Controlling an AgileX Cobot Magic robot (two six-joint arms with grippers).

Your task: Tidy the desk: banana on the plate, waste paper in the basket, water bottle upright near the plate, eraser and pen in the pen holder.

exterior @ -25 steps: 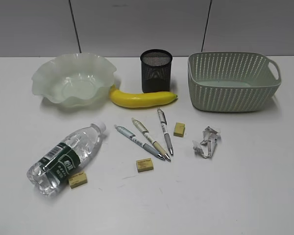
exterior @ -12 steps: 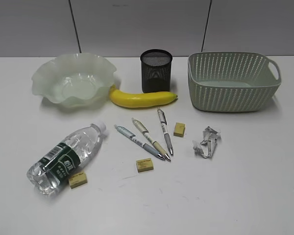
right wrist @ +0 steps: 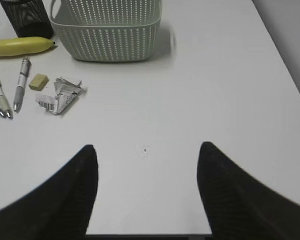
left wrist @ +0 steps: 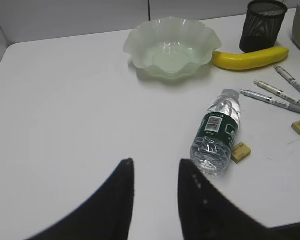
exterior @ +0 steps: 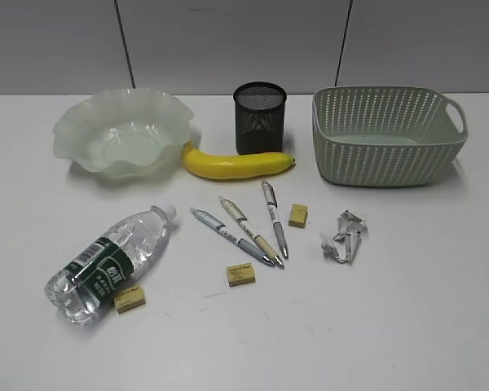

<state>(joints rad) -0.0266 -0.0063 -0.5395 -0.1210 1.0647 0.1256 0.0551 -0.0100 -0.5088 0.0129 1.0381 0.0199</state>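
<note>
Banana [exterior: 238,164] on desk [exterior: 407,309], both claws empty.

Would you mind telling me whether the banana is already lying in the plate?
No, the banana lies on the desk beside the plate, in front of the pen holder.

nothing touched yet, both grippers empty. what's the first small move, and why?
Probably: move the right gripper forward and left toward the waste paper, staying open. Its jaws stand wide with only bare desk between them; the paper lies loose, apart from the nearest eraser, and close in front of the basket, so it looks like the shortest carry. The left gripper sits nearer the water bottle.
</note>
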